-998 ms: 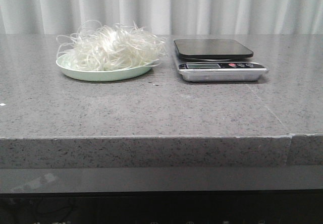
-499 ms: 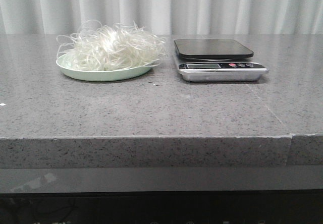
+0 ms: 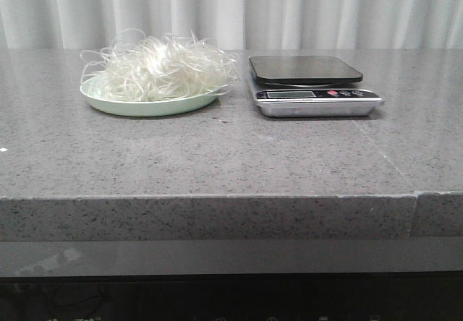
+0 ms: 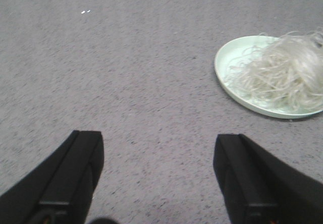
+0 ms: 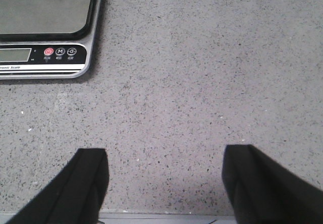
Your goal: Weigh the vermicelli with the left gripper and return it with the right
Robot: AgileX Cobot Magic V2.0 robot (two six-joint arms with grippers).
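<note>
The vermicelli [image 3: 160,69] is a fluffy white tangle heaped on a pale green plate [image 3: 123,106] at the back left of the grey stone table; the left wrist view also shows the vermicelli [image 4: 285,72] on the plate [image 4: 226,60]. A steel kitchen scale [image 3: 311,82] with a dark platform stands to the plate's right, and the scale [image 5: 48,27] shows in the right wrist view. My left gripper [image 4: 159,151] is open over bare table, well short of the plate. My right gripper [image 5: 164,166] is open near the table's front edge, short of the scale. Neither arm shows in the front view.
The grey speckled table [image 3: 217,155] has a seam [image 3: 416,191] at its front right. A white curtain [image 3: 231,10] hangs behind the table.
</note>
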